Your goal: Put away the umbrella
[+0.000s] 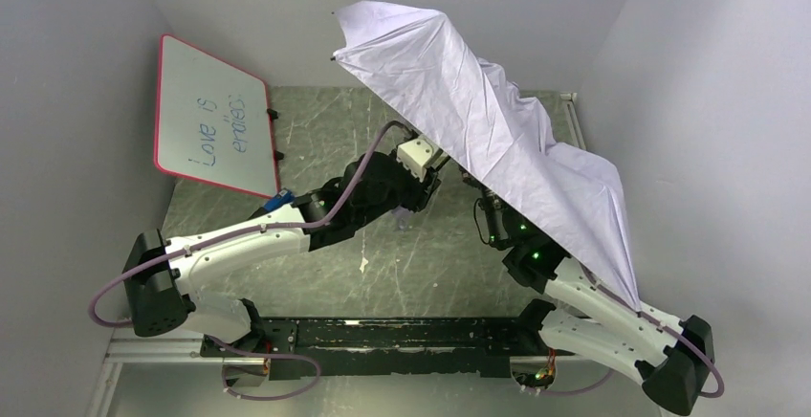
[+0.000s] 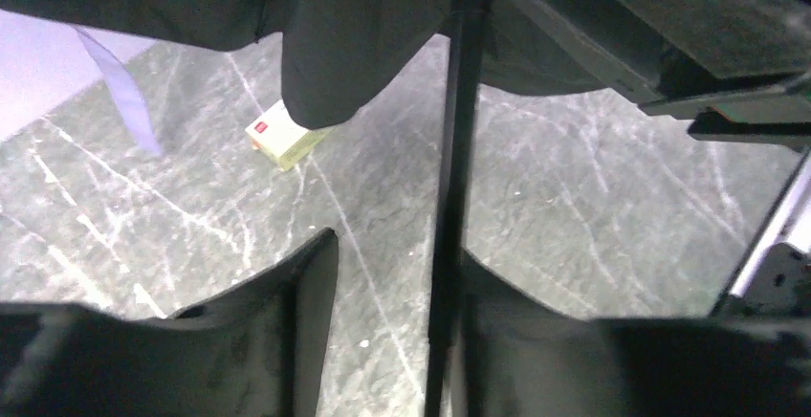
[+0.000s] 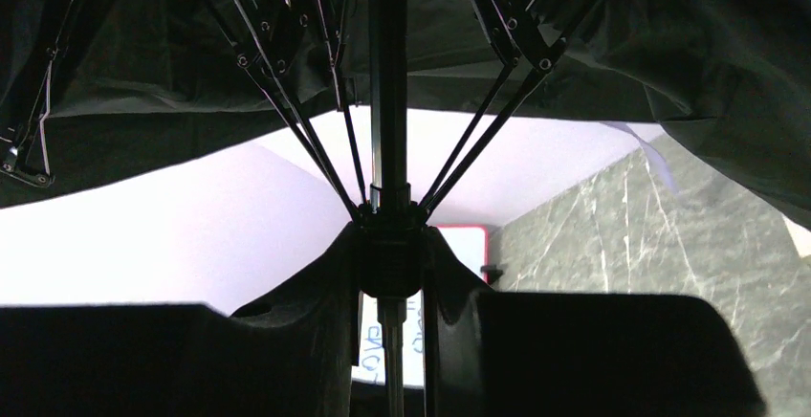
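Umbrella (image 1: 497,120) canopy is spread, or nearly so, and held up off the table (image 1: 402,274). It slopes from the back centre down over the right arm, so the fabric hides that arm's gripper and part of its wrist from above. Underneath, the right gripper (image 3: 387,242) has its jaws pressed in on either side of the sliding hub (image 3: 387,208), where the ribs (image 3: 287,111) meet the shaft (image 2: 454,130). That looks like the sensible place to hold, since pulling the hub down the shaft is what folds the ribs in. The left gripper (image 2: 397,250) reaches in from the other side with its jaws spread. The shaft runs through the gap, close against the right-hand finger (image 2: 497,340), and nothing is pinched there yet. My guess is that it is placed to steady the shaft or handle end while the other arm works the hub. The lavender closing strap (image 2: 120,92) hangs down near a small box (image 2: 282,135) on the table. The whiteboard (image 1: 215,125) leans at the back left, well apart. Collapsing is not yet done, and loose fabric may snag an arm.
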You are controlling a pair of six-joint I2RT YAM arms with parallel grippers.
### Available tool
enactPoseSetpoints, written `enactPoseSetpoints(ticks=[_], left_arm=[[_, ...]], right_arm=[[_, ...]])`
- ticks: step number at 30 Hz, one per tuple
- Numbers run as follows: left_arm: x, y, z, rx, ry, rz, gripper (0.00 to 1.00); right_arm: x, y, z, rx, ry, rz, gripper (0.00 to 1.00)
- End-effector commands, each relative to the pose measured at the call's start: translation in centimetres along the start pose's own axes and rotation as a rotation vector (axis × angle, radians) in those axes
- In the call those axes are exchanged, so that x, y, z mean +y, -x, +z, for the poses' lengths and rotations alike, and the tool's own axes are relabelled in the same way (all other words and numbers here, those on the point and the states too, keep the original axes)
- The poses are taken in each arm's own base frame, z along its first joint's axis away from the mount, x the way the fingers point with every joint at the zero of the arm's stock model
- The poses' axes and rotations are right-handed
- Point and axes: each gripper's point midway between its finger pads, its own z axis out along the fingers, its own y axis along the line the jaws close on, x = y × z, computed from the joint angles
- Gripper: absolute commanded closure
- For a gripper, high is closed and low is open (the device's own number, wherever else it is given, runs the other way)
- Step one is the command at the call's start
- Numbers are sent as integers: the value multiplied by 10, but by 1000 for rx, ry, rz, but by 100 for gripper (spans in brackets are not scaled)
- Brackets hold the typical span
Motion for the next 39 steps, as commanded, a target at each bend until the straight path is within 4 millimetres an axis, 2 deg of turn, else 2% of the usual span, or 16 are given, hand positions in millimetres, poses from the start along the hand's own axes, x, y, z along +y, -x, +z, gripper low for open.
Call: enactPoseSetpoints(ticks=[1,3,6,9,16,18,22,24,30,32,36,39], left_arm=[[-6,27,-6,-71,-32,-9,61],[-6,27,-6,-72,-32,-9,77],[-5,28,-5,-71,-27,-12,94],[-3,28,-6,-71,-12,-18,95],[4,31,-9,-82,24,-33,95],[5,30,-9,-81,31,-34,95],[7,29,-8,-79,41,-36,95],[8,30,-9,-82,49,-41,95],[14,36,-16,-109,74,-71,95],[13,37,-18,-118,71,-75,95],[13,37,-18,-120,64,-77,95],[11,36,-17,-116,57,-75,95]], right_arm=[[31,41,4,-103,60,15,100],[33,37,5,-82,66,2,100],[32,24,5,-29,77,-8,100],[23,5,2,35,70,5,100],[-4,-66,-15,258,70,126,100],[-12,-78,-20,295,59,149,100],[-15,-86,-25,330,56,160,100],[-16,-82,-25,319,47,149,100],[-24,-59,-32,240,22,153,65],[-30,-54,-34,210,23,166,48],[-21,-41,-33,137,99,167,17],[-14,-34,-29,79,160,153,7]])
